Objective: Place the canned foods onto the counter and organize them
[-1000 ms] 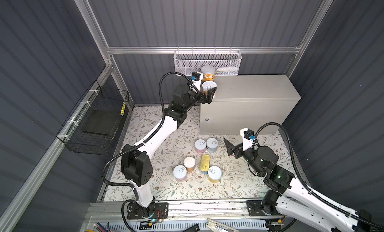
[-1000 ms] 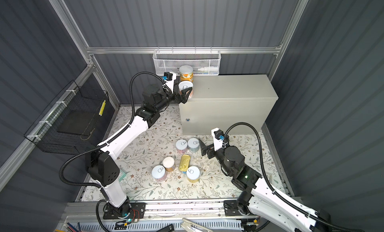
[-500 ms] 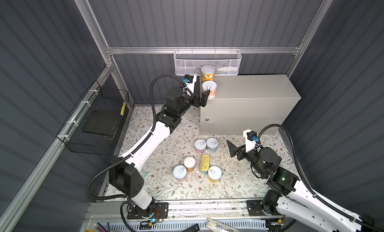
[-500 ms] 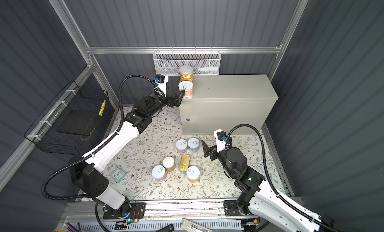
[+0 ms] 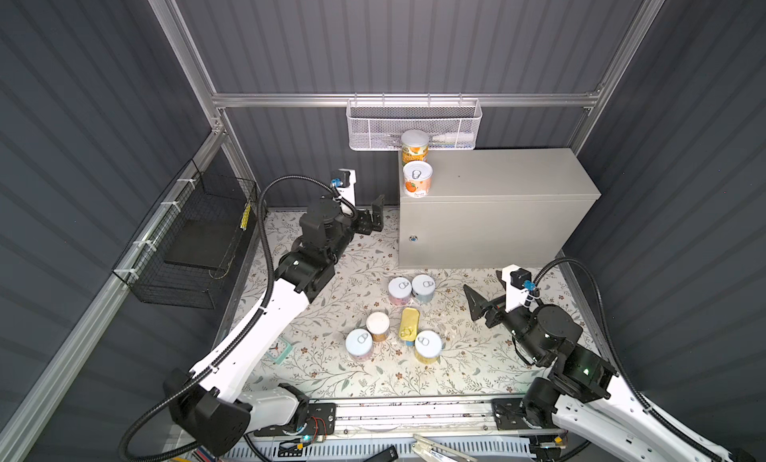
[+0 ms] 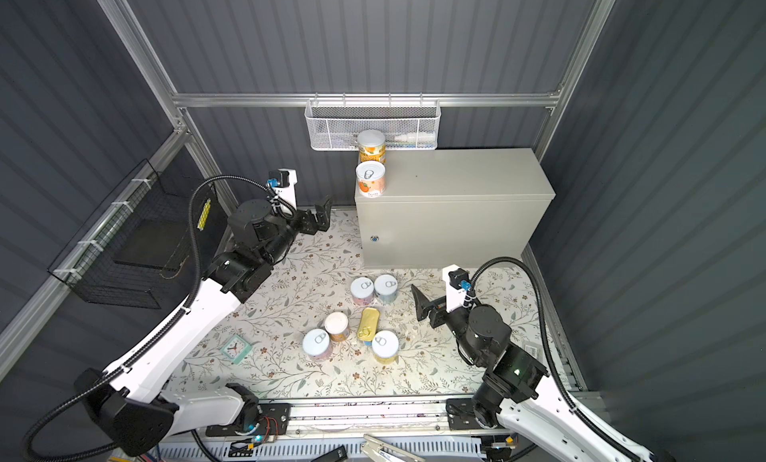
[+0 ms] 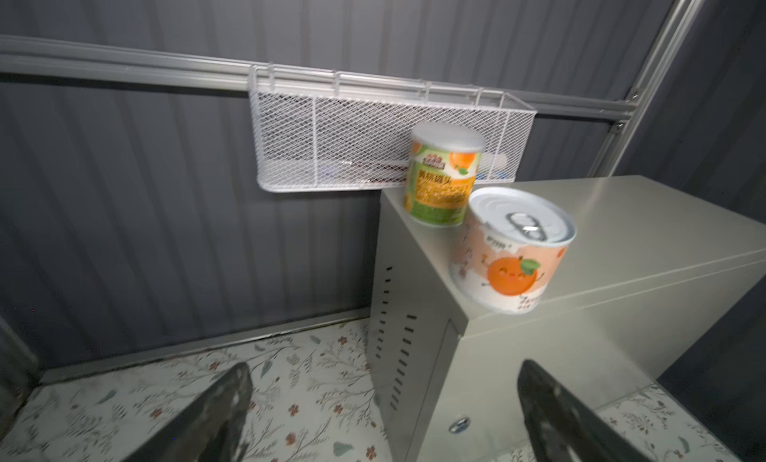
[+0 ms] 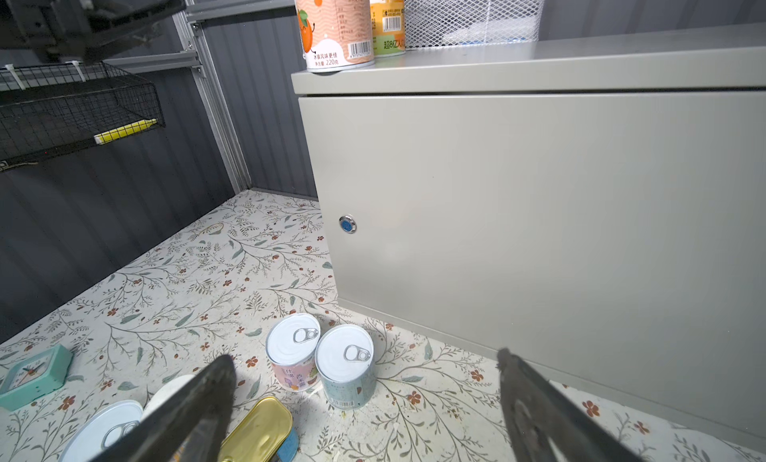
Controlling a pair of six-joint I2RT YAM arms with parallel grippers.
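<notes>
In a top view, an orange-labelled pull-tab tin [image 5: 417,179] and a white-lidded orange tin [image 5: 414,147] hug the beige-grey metal worktop's [image 5: 510,178] left edge, saving room. Six tins [image 5: 408,321] wait on the floral mat [image 5: 323,315].

Left wrist: left claw [image 7: 383,368] released, empty.

Right wrist: right claw [image 8: 364,358] spread wide, aimed at the pale-blue tin [image 8: 346,366].

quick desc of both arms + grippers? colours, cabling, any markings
Both match: the left arm and right arm have white link shells and black joint housings. A black corrugated cable hose loops along each. Each wrist carries a white camera bracket with a blue connector. The left gripper and right gripper are black with tapered fingers. A small green light shows on the right arm. No legible markings.
</notes>
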